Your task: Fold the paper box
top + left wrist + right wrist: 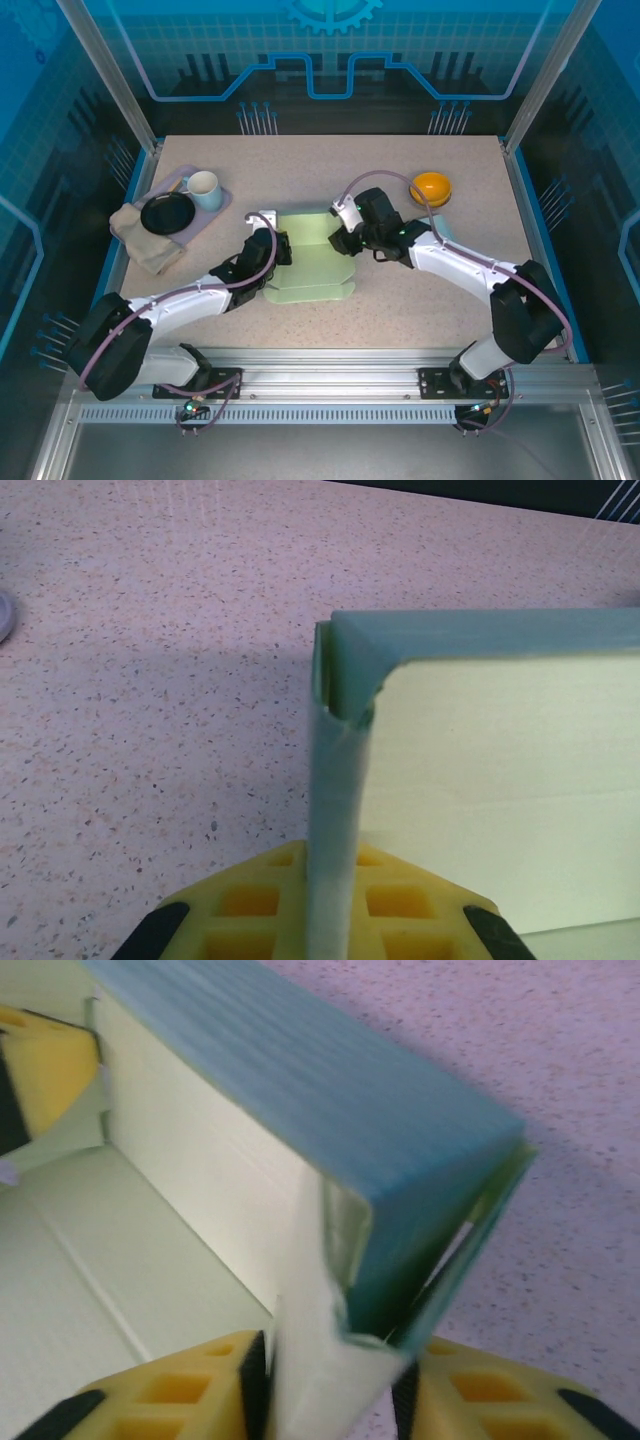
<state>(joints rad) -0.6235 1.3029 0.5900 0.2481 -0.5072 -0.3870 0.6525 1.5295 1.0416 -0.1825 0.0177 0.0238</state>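
Surface: a speckled beige table (450, 160) with blue edging, inside an aluminium frame; blue-lit panels stand behind it.

Containers: at the left edge lies a lavender tray (222, 203). It carries a black dish (166, 213) and an upright pale mug (203, 188), handle to the left. The mug looks empty. A beige cloth (145, 245) lies against the tray's near side. An orange bowl (431, 187) stands on the right of the table, well apart from the tray.

Task item: the pale green paper box (310, 262) sits mid-table between the arms, partly formed, with a flat panel toward the near side.

Left gripper (272, 245): closed on the box's upright left wall, which runs between its yellow pads (260, 905).

Right gripper (345, 235): its yellow pads (180, 1395) flank the box's right corner. They do not pinch it yet.
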